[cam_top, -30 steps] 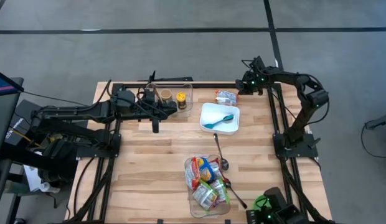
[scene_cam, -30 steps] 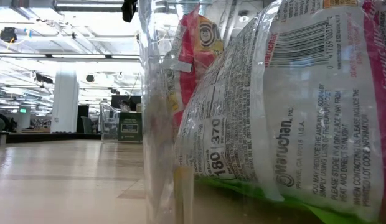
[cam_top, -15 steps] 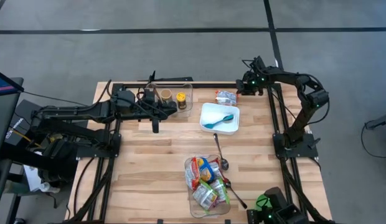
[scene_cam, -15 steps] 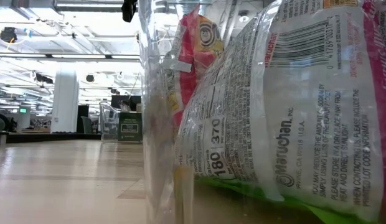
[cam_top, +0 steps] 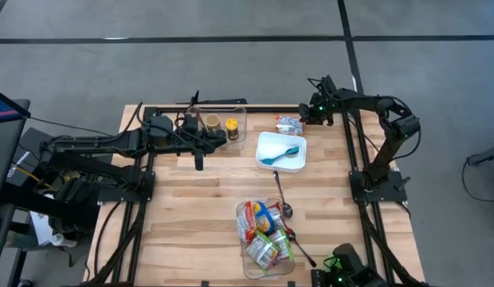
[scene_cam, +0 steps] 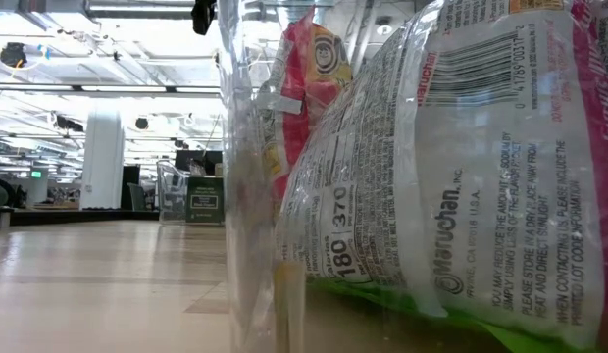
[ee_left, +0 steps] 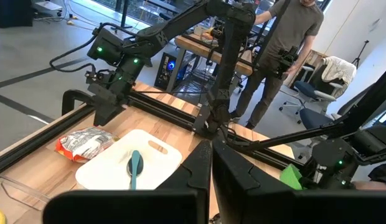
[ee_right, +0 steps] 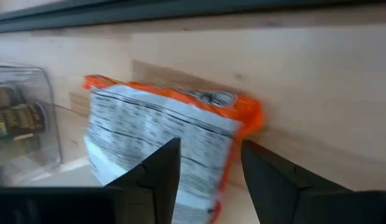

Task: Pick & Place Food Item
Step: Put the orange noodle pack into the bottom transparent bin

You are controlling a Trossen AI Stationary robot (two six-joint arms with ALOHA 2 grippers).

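Right gripper hangs at the far right corner of the table, fingers spread apart, holding nothing, just over the orange snack packet. Packet lies flat beside the white tray w/ a blue spoon. Only the right wrist view shows the gap betw. fingers; high view hides it. Left gripper waits near the jars, fingers closed together per the left wrist view.

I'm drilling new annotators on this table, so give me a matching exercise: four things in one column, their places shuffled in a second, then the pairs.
1. orange-edged packet
2. blue spoon
3. metal spoon
4. noodle packets

A. on the white tray
B. in the clear bin
C. at the right gripper
D. on bare wood between tray and bin

Pairs: 1-C, 2-A, 3-D, 4-B
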